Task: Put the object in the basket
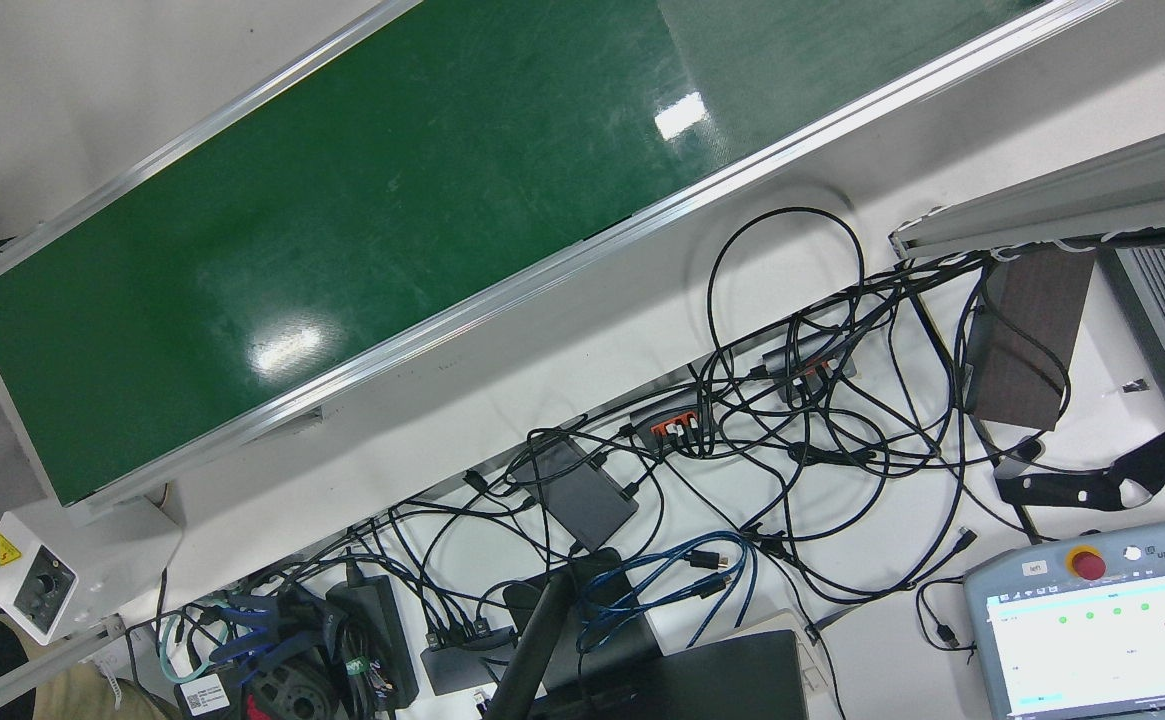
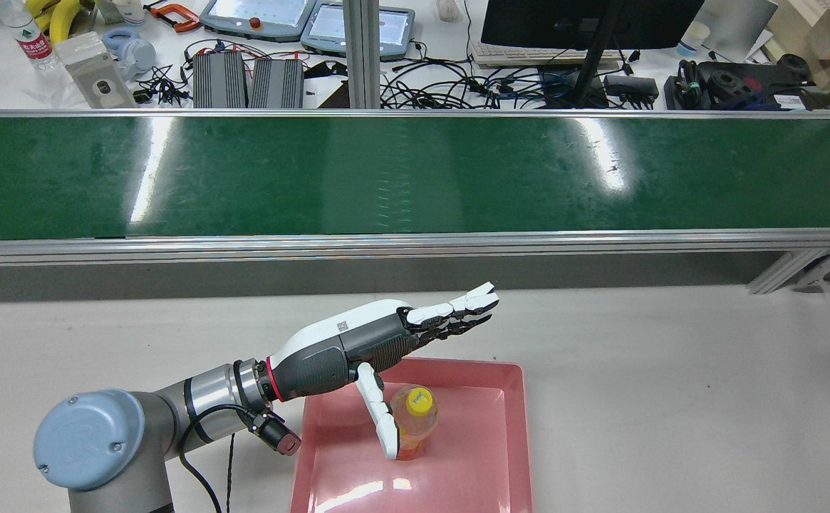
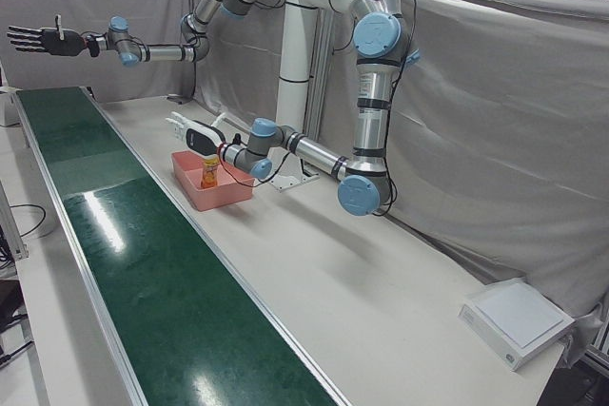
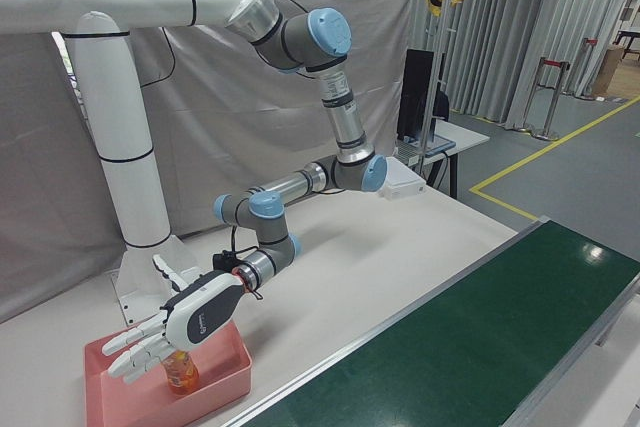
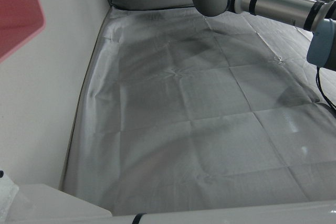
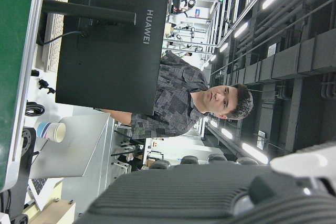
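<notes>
Conveyor belt (image 2: 415, 174), green and framed in metal rails, runs across the whole width of the rear view, with the pale surface (image 2: 671, 392) on the robot's side of it. Next in size is the left arm (image 2: 201, 399), which reaches low over that surface from its grey-and-blue joints. A pink tray (image 2: 514, 442) sits on the surface just before the belt, serving as the basket. The left hand (image 2: 386, 335) hovers above the tray's far-left part with its fingers (image 2: 468, 305) stretched out straight and apart toward the belt, gripping nothing; its thumb hangs down right beside the bottle, and whether the two touch cannot be told. The right hand (image 3: 43, 40) shows in the left-front view, raised high at the far end of the belt, well apart from the tray, fingers spread wide and empty. A small bottle (image 2: 413, 420) with orange liquid and a yellow cap (image 2: 419, 400) stands upright inside the tray, near its middle, directly beneath the left hand.
</notes>
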### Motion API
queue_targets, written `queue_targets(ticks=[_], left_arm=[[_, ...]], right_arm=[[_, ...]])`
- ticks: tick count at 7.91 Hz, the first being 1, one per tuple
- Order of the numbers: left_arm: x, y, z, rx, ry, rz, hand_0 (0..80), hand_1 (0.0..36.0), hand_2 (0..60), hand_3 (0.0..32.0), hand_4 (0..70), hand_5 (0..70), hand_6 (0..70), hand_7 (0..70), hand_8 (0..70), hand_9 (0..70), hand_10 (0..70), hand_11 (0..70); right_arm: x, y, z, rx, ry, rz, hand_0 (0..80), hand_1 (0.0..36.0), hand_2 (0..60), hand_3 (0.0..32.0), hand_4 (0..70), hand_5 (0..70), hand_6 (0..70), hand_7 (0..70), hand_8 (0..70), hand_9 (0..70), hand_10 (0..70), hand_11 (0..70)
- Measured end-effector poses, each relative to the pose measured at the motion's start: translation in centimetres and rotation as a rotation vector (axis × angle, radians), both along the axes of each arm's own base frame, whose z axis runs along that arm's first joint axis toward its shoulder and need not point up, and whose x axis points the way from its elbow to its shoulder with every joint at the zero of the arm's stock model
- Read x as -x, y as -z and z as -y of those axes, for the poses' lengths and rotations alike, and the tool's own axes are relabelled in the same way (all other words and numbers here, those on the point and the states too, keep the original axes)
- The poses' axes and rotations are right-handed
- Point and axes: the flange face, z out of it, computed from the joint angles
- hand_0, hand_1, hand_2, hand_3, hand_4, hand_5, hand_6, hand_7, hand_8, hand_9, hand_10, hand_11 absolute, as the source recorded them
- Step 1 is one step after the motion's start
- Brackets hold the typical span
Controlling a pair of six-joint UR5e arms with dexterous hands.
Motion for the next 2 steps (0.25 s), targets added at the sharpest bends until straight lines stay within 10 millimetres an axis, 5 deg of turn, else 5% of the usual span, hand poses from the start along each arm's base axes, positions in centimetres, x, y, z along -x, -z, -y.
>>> queue_targets(ticks=[2], left_arm=[[0.26, 0.35, -0.1, -0.003, -0.001, -0.008, 48.3, 1.4, 0.0, 0.0, 12.3, 6.0, 0.0, 0.2, 7.3, 8.3, 3.6, 5.9]], right_arm=[[0.0, -0.01, -0.01, 0.0, 0.0, 0.0, 0.0, 0.0, 0.0, 0.0, 0.0, 0.0, 0.0, 0.0, 0.0, 0.0, 0.0, 0.0]])
